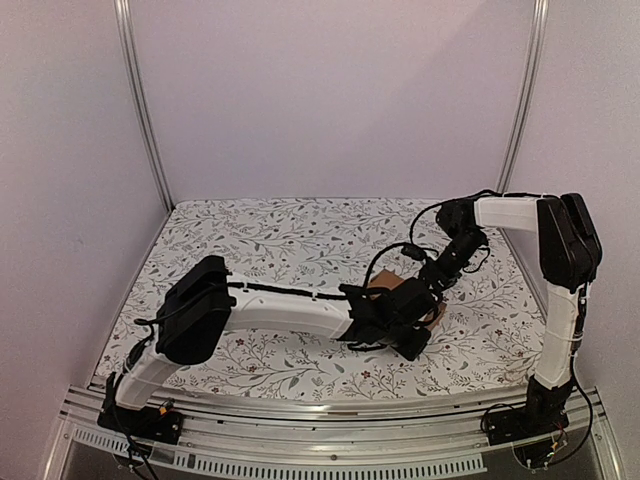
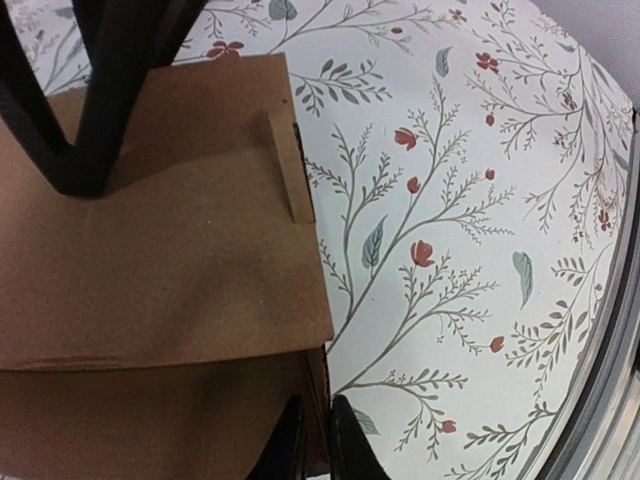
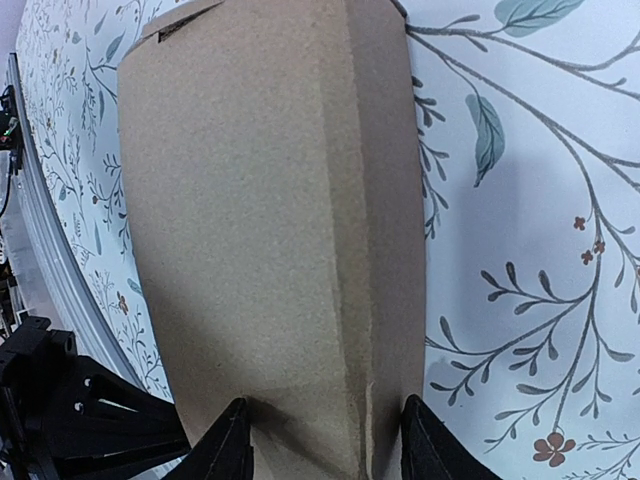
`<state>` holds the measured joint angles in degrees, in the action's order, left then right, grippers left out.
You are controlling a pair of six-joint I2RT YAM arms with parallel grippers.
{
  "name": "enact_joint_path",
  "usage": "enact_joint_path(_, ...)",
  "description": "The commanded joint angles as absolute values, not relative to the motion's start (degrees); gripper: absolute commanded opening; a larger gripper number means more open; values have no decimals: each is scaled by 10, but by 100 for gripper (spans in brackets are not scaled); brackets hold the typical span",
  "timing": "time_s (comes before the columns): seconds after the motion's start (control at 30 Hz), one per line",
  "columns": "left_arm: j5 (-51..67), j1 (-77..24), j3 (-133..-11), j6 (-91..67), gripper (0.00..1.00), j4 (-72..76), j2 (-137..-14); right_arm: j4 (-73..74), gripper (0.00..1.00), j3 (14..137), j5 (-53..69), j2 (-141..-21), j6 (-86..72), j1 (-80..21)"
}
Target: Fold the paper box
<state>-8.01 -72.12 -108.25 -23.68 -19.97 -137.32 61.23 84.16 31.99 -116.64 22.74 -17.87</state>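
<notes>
Right of centre on the floral-patterned table (image 1: 270, 235), about midway between its near and far edges, the paper box (image 1: 382, 291) is found. From above it is largely covered by both wrists, and only slivers of brown cardboard are seen.

Left gripper (image 2: 318, 420): the jaws are set narrow. One dark finger (image 2: 287, 450) is placed on each side of a thin upright cardboard wall at the box's corner, and that wall is pinched between them. Beyond the fingers, a broad flat panel is seen overhanging a lower, shadowed one. A small tab (image 2: 288, 168) is raised along the panel's edge, beside bare cloth.

Right gripper (image 3: 325, 420): the jaws are set at a middling width, and the space between them is filled by the box's body. One finger (image 3: 225, 445) is laid against the broad face and the other at the narrow side face, so the box is clasped across its width. A lengthwise crease is noted between the two faces. A short slot (image 3: 175, 25) is cut at the box's other end.

Both arms are extended inward, and the box is met from opposite sides, the left from the near left and the right from the far right. Dark parts of the right gripper are also caught in the left wrist view, lowered onto the top panel. Whether the box rests on the table or is lifted cannot be told. The flaps are not all closed up, but an oblong box shape is already formed.
</notes>
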Motion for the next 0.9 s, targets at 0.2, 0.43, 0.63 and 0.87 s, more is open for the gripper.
enact_joint_path(0.2, -102, -701, -1062, -227, 13, -184, -1338, 634, 48, 837, 295, -1191, 226, -180)
enact_joint_path(0.43, -102, -706, -1009, -219, 18, -156, -1309, 630, 48, 834, 287, -1187, 225, -180)
enact_joint_path(0.63, -113, -708, -928, -217, 31, -101, -1253, 629, 48, 834, 287, -1188, 224, -180)
enact_joint_path(0.87, -156, -687, -761, -245, 43, 30, -1142, 629, 48, 833, 287, -1187, 224, -180)
